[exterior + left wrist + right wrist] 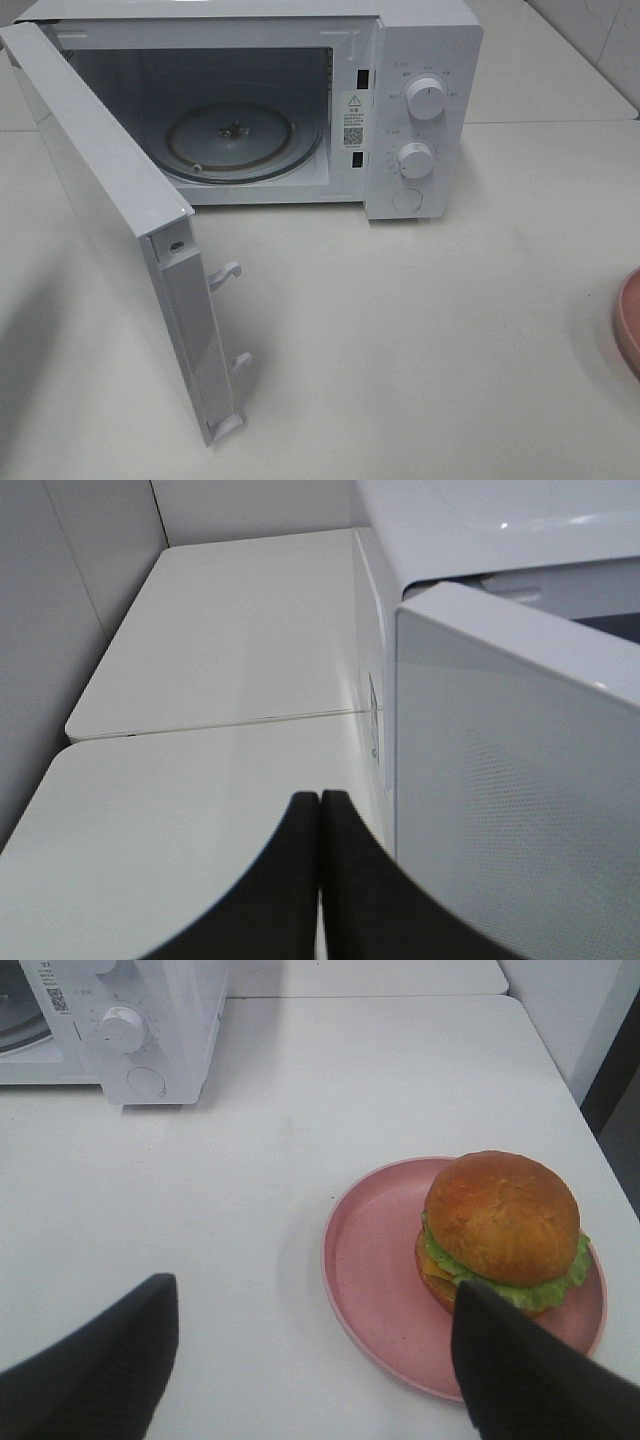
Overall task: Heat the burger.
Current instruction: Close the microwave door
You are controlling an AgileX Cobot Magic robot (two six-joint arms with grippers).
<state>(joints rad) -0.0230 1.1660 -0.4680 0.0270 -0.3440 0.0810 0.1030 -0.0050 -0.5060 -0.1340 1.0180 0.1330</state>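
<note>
- On the white tabletop (430,330) stood a white box-shaped microwave oven (420,60), its white hinged door (110,230) swung fully open toward the left of the high view.
- Inside the cavity lay a round clear glass turntable (245,140), with nothing on it.
- Two white round control knobs (426,99) sat one above the other on the oven's right-hand panel, with a round white button (407,201) below them.
- Two white latch hooks (225,274) stuck out from the door's free edge.
- Left gripper (319,880): black fingers (280,900) pressed together, jaws fully closed, nothing between them; it sat just beside the outer face of the open door.
- Right gripper (310,1360): black fingers (100,1370) spread wide apart, holding nothing, above the tabletop near the plate.
- A small round burger with a domed golden-tan bun and green lettuce (502,1228) rested on a flat pink round plate (375,1270), off-centre, on the side away from the oven.
- The plate sat on the tabletop well apart from the oven, to its right; only its pink rim showed at the right edge of the high view.
- One right finger overlapped the plate's near edge in the wrist view; contact could not be told.
</note>
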